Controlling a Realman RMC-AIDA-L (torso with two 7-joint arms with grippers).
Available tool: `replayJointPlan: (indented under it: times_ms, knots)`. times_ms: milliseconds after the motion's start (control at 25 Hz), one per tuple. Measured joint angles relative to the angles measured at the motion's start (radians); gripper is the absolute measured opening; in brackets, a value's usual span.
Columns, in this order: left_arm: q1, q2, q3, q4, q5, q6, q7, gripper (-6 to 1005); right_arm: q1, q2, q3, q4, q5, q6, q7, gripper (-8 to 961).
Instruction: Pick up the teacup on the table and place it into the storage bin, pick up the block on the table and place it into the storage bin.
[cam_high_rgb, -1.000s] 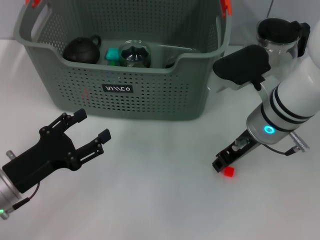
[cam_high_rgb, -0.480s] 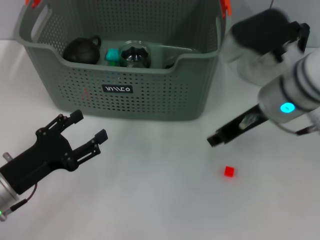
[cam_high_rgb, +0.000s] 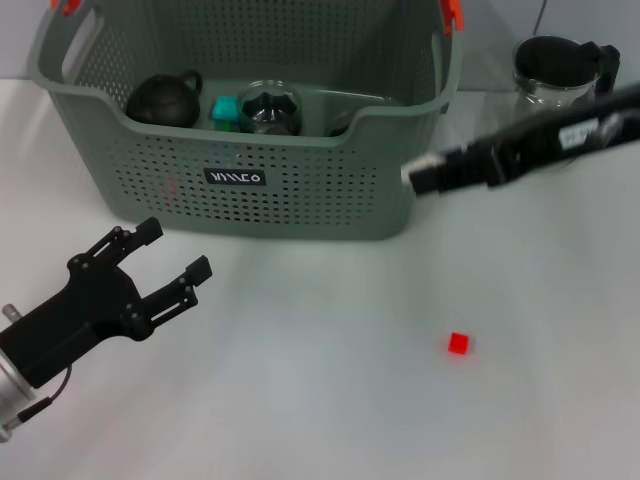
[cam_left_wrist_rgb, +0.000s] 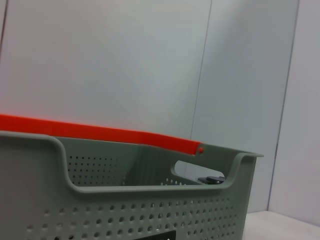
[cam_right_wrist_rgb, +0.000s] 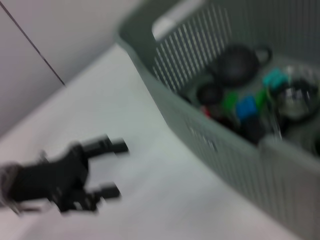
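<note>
Red block sits loose on the table, lower right; right gripper by the storage bin, can't tell its fingers. Risk: dumping nothing. Left gripper spread, idle lower left.

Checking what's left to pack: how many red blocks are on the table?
1: the red block lies alone on the table, right of the left gripper. Others may hide behind the bin.

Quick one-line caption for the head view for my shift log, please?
Small red block lies on the white table; right gripper raised beside the grey-green perforated storage bin; left gripper open.
</note>
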Motion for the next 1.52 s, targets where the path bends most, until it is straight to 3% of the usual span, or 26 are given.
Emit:
replayJointPlan:
  times_ms: [200,360,520,760,920,1200,1280,1400,1520]
  knots:
    - [-0.009,-0.001,0.0,-0.001,0.0,0.0,-0.001,843,0.056,-0.001,0.071,0.001,0.05,0.148,-0.048,437]
    - [-0.015,-0.002,0.0,-0.002,0.0,0.002,-0.005,843,0.127,0.0,-0.02,0.101,0.006,0.415,-0.075,437]
    - [-0.015,-0.004,0.0,-0.002,0.0,0.001,-0.006,843,0.279,0.0,-0.084,0.324,-0.084,0.593,-0.082,437]
    - [-0.008,-0.006,0.0,-0.002,0.0,0.008,-0.006,843,0.56,-0.002,-0.087,0.817,-0.227,0.789,-0.09,438]
    - [-0.006,-0.006,0.0,-0.002,0.0,0.009,-0.006,843,0.645,0.0,-0.093,0.974,-0.268,0.847,-0.127,438]
    - [-0.006,-0.005,0.004,-0.002,0.003,0.013,-0.005,843,0.627,0.003,-0.107,0.922,-0.262,0.803,-0.146,438]
    - [-0.006,-0.005,0.004,-0.002,0.006,0.021,-0.005,843,0.587,0.002,-0.103,0.842,-0.249,0.768,-0.148,530]
    - [-0.002,-0.004,0.001,-0.001,0.008,0.042,-0.005,843,0.463,0.004,-0.11,0.614,-0.167,0.697,-0.187,668]
    - [0.002,-0.003,0.001,0.0,0.006,0.052,-0.004,843,0.246,0.002,-0.114,0.363,0.084,0.604,-0.367,780]
